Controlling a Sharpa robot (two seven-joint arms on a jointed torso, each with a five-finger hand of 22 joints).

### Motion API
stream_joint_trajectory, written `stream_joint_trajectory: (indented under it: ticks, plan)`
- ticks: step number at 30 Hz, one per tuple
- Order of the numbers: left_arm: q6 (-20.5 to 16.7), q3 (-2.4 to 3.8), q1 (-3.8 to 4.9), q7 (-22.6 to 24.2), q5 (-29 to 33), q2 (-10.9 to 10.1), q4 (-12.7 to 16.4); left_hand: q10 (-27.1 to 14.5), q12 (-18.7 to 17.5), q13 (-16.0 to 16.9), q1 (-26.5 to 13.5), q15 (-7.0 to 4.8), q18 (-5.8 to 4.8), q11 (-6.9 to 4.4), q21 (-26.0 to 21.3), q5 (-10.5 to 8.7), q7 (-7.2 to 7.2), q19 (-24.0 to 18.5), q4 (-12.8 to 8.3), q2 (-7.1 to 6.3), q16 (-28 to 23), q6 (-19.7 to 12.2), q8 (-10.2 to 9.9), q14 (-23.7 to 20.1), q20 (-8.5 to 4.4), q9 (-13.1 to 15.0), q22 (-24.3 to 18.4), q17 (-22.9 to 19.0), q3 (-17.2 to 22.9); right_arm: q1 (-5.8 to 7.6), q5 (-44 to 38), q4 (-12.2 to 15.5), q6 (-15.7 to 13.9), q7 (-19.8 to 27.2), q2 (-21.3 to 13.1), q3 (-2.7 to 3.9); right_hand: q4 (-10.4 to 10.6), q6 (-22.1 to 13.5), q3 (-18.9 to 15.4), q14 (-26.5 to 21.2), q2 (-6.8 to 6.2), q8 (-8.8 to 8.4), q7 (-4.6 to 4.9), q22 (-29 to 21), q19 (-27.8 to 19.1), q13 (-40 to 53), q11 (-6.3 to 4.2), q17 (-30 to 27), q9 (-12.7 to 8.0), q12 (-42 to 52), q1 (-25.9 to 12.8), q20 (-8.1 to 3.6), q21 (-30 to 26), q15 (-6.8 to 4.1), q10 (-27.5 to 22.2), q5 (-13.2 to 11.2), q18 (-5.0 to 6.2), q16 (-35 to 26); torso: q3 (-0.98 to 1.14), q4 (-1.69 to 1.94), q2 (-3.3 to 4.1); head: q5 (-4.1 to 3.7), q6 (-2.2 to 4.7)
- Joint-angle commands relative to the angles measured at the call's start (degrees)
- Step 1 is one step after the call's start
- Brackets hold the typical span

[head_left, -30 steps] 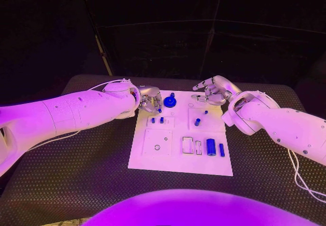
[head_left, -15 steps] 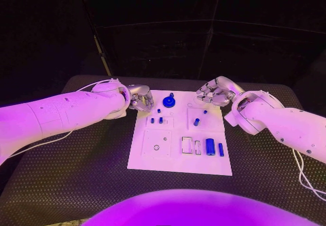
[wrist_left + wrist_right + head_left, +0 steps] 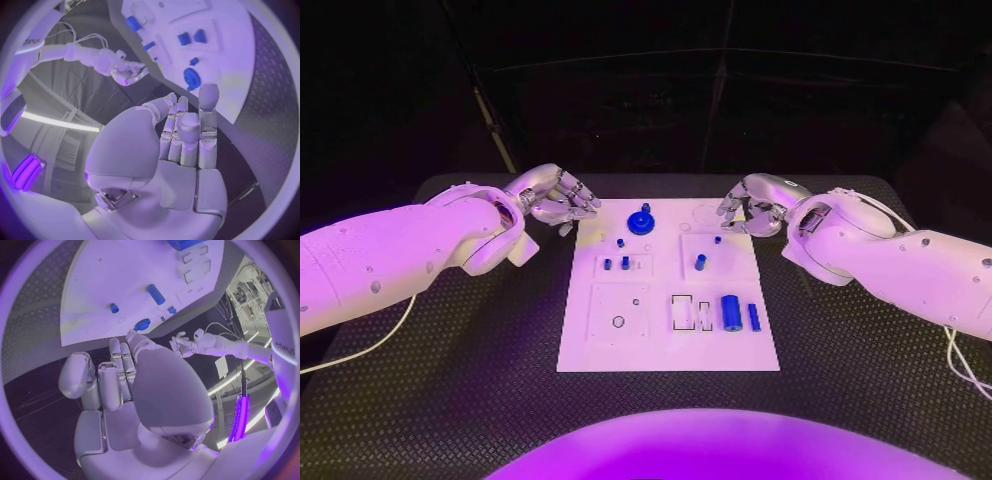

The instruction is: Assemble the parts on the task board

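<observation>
Fingers curled, empty, both hands: left hand (image 3: 557, 196), right hand (image 3: 750, 206). I'd pinch blue knob (image 3: 640, 221) by stem; small, rigid, light.

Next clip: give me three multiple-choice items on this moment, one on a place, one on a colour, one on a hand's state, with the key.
1. Where is the round blue knob?
A. at the board's far edge
B. at the board's near edge
C. off the board, on the table

2. What colour is the task board?
A. black
B. white
C. yellow

3. What does the left hand hold?
A. the knob
B. a blue cylinder
C. nothing

Key:
1 A: in the head view the knob stands at the far edge, between the two hands.
2 B: the plate is white, tinted by the light, on the black table.
3 C: the left wrist view shows its fingers bare, off the board. The right hand is bare too.
</observation>
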Motion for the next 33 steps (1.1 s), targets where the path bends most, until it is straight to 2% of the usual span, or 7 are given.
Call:
stream_joint_trajectory:
  ticks: [1,4,8,11,15,22,33]
  plan:
    - [-1.4,-0.02,-0.07,11.3,20.3,-0.8,2.3,0.1,0.3,0.1,-0.6,0.0,0.84,0.11,-3.3,0.2,0.22,-1.2,-0.2,-0.06,-1.3,0.2,0.4,-1.1,0.0,-0.2,-1.4,-2.0,-0.4,0.05,-11.7,0.1,1.5,-5.0,0.4,0.03,0.4,-0.6,-0.2,2.3,-0.5,-0.78,0.03,0.0,0.4,-1.2,0.36,1.1,-0.1,-1.0,-0.6,0.17,0.1,0.39,-0.8,-0.6,0.32,0.1,-0.14,0.11,0.0,-1.06,0.14]
    - [-0.5,-0.04,-0.15,13.6,23.4,-1.4,3.5,-0.1,0.4,0.2,-0.7,0.08,1.0,0.22,-4.8,0.21,0.3,-1.8,-0.3,0.11,-2.2,0.0,0.4,-1.8,0.09,-0.3,-2.1,-3.5,-0.6,0.01,-12.7,-0.2,2.0,-5.8,0.9,0.02,0.4,-0.8,-0.3,2.4,-0.71,-1.24,0.17,0.0,0.4,-2.0,0.54,1.0,-0.1,-1.5,-0.9,0.28,0.1,0.49,-1.1,-0.7,0.32,0.0,-0.24,0.21,-0.02,-1.32,0.29]
    - [0.5,-0.06,-0.23,15.5,29.3,-2.1,4.6,-0.5,0.4,0.2,-0.8,0.19,1.0,0.35,-5.2,0.21,0.43,-2.2,-0.4,0.27,-3.1,-0.3,0.3,-2.5,0.2,-0.5,-2.4,-4.9,-0.9,-0.25,-13.6,-0.5,3.2,-6.6,1.8,0.02,-0.3,-0.7,0.5,2.4,-0.31,-1.94,0.18,-0.2,0.5,-3.5,0.46,0.7,0.0,-2.1,0.3,0.35,-0.1,0.48,-0.6,-0.2,0.36,-0.2,-0.18,0.12,0.04,-1.45,0.48]
    - [1.1,-0.07,-0.25,15.9,35.2,-2.5,4.9,-1.1,0.4,0.2,-0.8,0.38,1.01,0.57,-6.1,0.19,0.67,-2.8,-0.7,0.46,-5.4,-0.8,0.2,-4.2,0.36,-0.7,-3.0,-8.5,-1.3,-0.37,-13.9,-0.9,4.5,-7.0,2.4,0.02,-0.7,-0.5,1.1,2.5,-0.33,-2.34,0.1,-0.2,0.5,-4.7,0.3,0.5,0.0,-2.8,0.7,0.27,-0.2,0.37,-0.4,0.0,0.37,-0.3,-0.18,0.13,0.03,-1.37,0.56]
    - [1.9,-0.07,-0.26,16.3,39.2,-2.8,5.3,-1.6,0.5,0.2,-1.0,0.54,1.0,0.74,-6.7,0.21,0.76,-3.4,-0.8,0.51,-7.2,-1.1,0.3,-5.5,0.53,-0.8,-3.6,-11.3,-1.8,-0.54,-14.1,-1.3,6.2,-7.5,3.0,0.01,-0.9,-0.3,1.4,2.5,-0.57,-2.75,0.22,-0.4,0.5,-5.9,0.38,0.3,0.1,-3.5,0.5,0.19,-0.4,0.37,-0.5,0.0,0.39,-0.4,-0.24,0.15,0.11,-1.35,0.6]
    - [2.8,-0.07,-0.26,16.2,41.2,-3.1,6.2,-1.8,0.8,0.2,-1.3,0.65,1.02,0.81,-7.4,0.22,0.83,-3.8,-0.8,0.67,-8.3,-1.2,0.4,-6.5,0.66,-0.8,-4.1,-13.0,-2.3,-0.72,-14.2,-1.7,9.1,-7.9,3.7,0.01,-0.9,0.3,1.7,2.5,-0.53,-2.92,0.56,-0.4,0.6,-6.9,0.79,0.1,0.1,-3.8,0.2,0.47,-0.4,0.76,-0.1,0.0,0.34,-0.5,-0.19,0.07,0.11,-1.06,0.27]
    - [3.1,-0.07,-0.26,16.0,41.6,-3.1,6.4,-1.8,1.0,0.2,-1.3,0.69,1.03,0.84,-7.6,0.22,0.87,-4.0,-0.9,0.81,-8.8,-1.3,0.5,-6.9,0.71,-0.8,-4.3,-13.7,-2.4,-0.86,-14.1,-2.2,10.5,-7.5,4.4,0.0,-1.2,1.7,2.6,2.6,-0.16,-2.85,0.33,-0.3,0.8,-8.4,0.54,0.0,0.3,-3.9,0.1,0.51,-0.5,0.64,1.4,1.0,0.36,-0.6,-0.11,0.03,0.09,-1.13,0.01]
